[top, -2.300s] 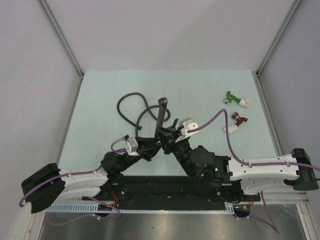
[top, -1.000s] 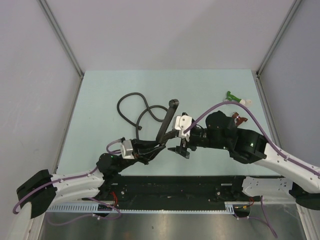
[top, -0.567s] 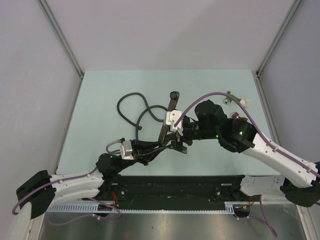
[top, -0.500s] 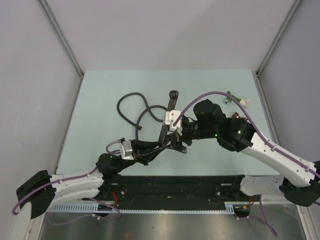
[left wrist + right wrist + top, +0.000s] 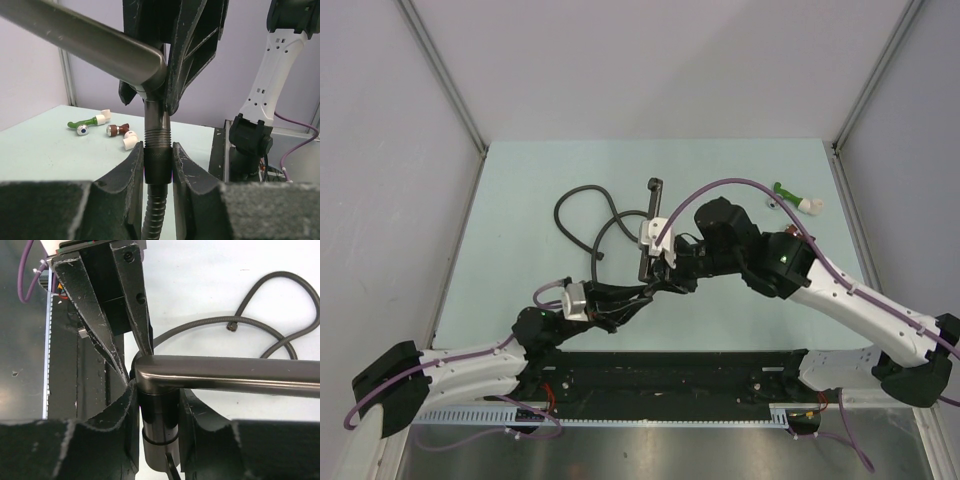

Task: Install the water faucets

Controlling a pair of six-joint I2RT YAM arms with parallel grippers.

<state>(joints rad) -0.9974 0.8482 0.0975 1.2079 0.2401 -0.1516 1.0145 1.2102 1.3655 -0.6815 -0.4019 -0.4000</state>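
The dark grey-brown faucet (image 5: 649, 228) is held above the table, its long arm pointing away from me. My right gripper (image 5: 660, 267) is shut on the faucet's short body (image 5: 159, 412), and the arm (image 5: 235, 376) runs off to the right. My left gripper (image 5: 642, 292) is shut on the black end nut (image 5: 158, 162) of the coiled hose (image 5: 582, 212). The faucet's threaded stub (image 5: 157, 135) sits straight on top of that nut. In the left wrist view the right gripper's fingers (image 5: 197, 45) stand just above the joint.
A green fitting (image 5: 790, 197) with a white end lies at the far right. It also shows in the left wrist view (image 5: 89, 122), next to a dark-red fitting (image 5: 119, 131). The hose loops (image 5: 272, 335) lie on the table to the left of the faucet.
The right arm has turned its gripper, swinging the faucet arm's tip away and to the left. The left gripper has held the hose nut in place.
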